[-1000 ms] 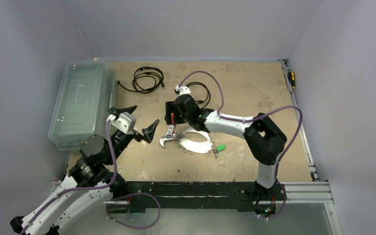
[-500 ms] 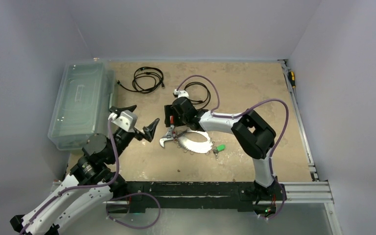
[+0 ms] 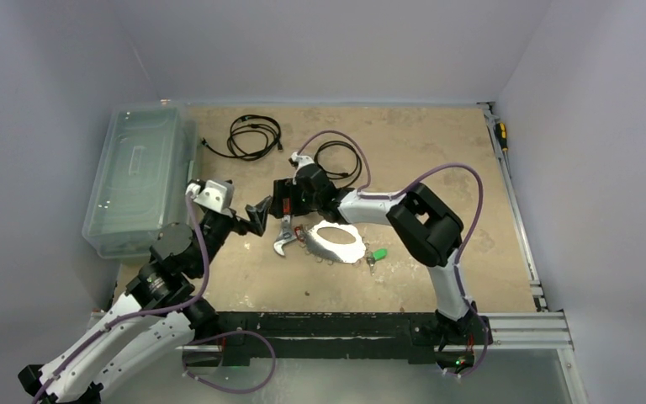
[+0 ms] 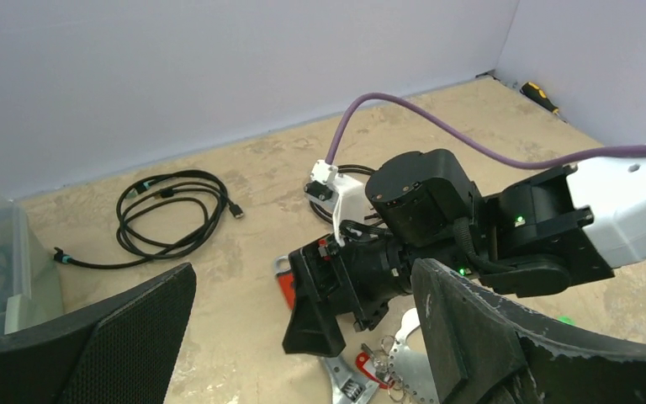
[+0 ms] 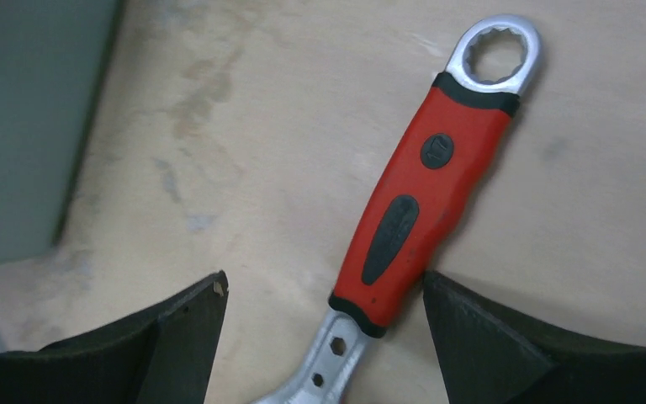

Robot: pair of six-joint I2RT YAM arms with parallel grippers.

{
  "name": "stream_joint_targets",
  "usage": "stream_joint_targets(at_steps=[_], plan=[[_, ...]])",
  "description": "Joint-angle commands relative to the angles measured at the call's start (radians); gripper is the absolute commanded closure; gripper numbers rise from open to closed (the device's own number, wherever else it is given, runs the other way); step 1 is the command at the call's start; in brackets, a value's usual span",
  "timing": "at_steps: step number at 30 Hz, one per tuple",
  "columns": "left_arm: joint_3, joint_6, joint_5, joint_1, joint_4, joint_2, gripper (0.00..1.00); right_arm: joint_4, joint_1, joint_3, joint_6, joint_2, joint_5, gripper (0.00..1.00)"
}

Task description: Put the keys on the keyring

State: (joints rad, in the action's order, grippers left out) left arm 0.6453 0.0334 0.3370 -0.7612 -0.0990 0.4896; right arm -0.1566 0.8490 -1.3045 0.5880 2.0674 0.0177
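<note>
The keyring (image 3: 338, 241) is a silvery oval lying at mid-table, seen again as a keyring (image 4: 412, 364) with small rings on its edge. A red-headed key (image 4: 367, 363) lies at its left end, beside the wrench head. A green-headed key (image 3: 378, 253) lies off its right end. My right gripper (image 3: 289, 204) hovers open over the red-handled wrench (image 5: 425, 202), whose handle touches the right finger (image 5: 479, 337). My left gripper (image 3: 235, 215) is open, just left of the right gripper, holding nothing.
A clear plastic bin (image 3: 139, 177) stands along the left edge. Black coiled cables (image 3: 254, 135) lie at the back, with another coil (image 3: 341, 160) behind the right wrist. A screwdriver (image 3: 501, 135) rests on the right rail.
The right gripper has opened a little wider and shifted left over the wrench. The left gripper has barely moved.
</note>
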Motion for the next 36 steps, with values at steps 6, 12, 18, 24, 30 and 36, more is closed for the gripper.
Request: stream_joint_targets(at_steps=[6,12,18,24,30,36], plan=[[0.034,0.065,0.117,0.013,0.041,0.030,0.01,-0.280,0.006,0.033,-0.019,-0.061,0.382,0.04],[0.050,0.217,0.285,0.036,0.038,0.108,0.01,-0.090,0.006,0.085,-0.115,-0.250,0.152,0.01],[0.036,0.154,0.233,0.056,0.050,0.107,0.01,-0.154,0.007,0.291,-0.155,-0.530,0.013,0.01],[0.011,0.115,0.260,0.065,0.076,0.076,0.01,-0.152,0.007,0.421,-0.206,-0.757,-0.110,0.01],[0.008,0.096,0.262,0.070,0.074,0.090,0.01,-0.033,0.007,0.564,-0.197,-1.034,-0.322,0.01],[0.003,0.089,0.246,0.074,0.083,0.094,0.01,0.047,0.007,0.738,-0.149,-1.348,-0.435,0.01]])
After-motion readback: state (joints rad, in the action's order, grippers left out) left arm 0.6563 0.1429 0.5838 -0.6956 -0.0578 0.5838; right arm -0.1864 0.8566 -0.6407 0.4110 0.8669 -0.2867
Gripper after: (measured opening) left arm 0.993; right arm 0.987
